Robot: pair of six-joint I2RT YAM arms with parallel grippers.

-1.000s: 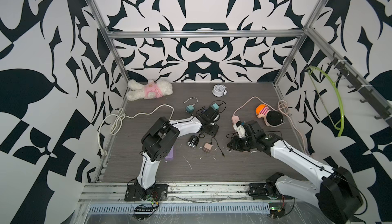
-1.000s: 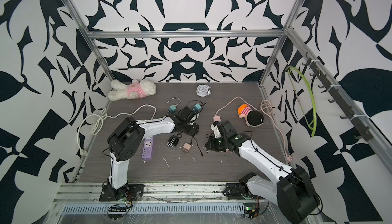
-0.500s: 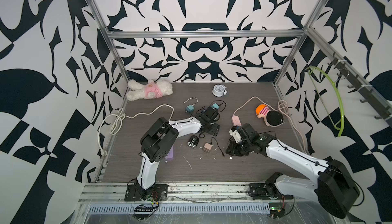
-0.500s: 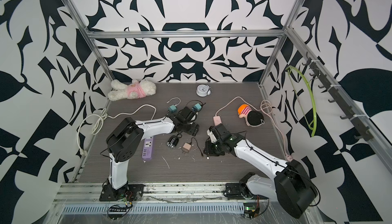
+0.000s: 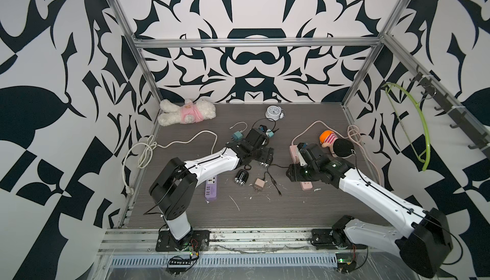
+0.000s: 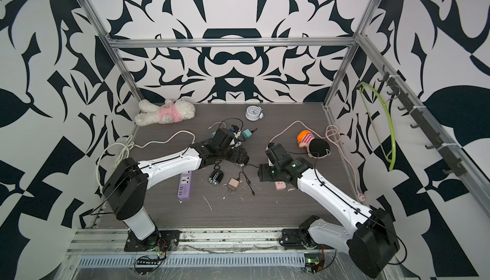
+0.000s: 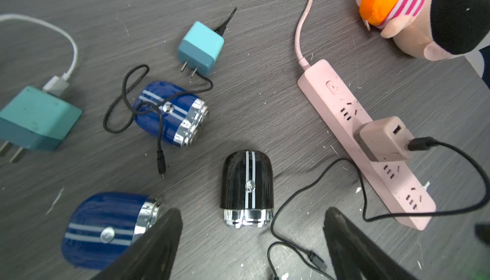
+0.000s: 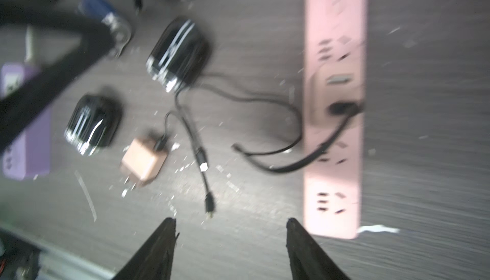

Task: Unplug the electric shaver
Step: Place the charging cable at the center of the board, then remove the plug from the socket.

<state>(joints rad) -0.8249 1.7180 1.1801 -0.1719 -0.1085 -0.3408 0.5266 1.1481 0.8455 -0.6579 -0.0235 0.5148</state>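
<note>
The black electric shaver point(image 7: 246, 183) with twin white stripes lies flat on the dark table, its chrome head toward my left gripper point(image 7: 252, 213). That gripper hangs open well above it, one finger on each side, touching nothing. A black cable runs from the beige adapter point(image 7: 381, 139), plugged into the pink power strip point(image 7: 344, 111), past the shaver. Its free plug point(image 7: 316, 261) lies loose on the table, apart from the shaver. My right gripper point(image 8: 230, 221) is open and empty over bare table beside the strip point(image 8: 334, 13); its view is blurred. In both top views the grippers point(image 5: 265, 158) point(image 6: 262, 175) sit mid-table.
Two blue shavers point(image 7: 169, 113) point(image 7: 106, 228), a second black shaver point(image 5: 240, 178), teal adapters point(image 7: 200, 48) point(image 7: 37, 118), a loose beige adapter point(image 5: 259, 184) and a purple power strip point(image 5: 211, 188) crowd the middle. Plush toys point(image 5: 185, 113) point(image 5: 335, 143) and a clock point(image 5: 273, 112) lie toward the back.
My right gripper has gone from shut to open and shifted a little toward the middle. My left gripper's jaws have spread wider over the black shaver.
</note>
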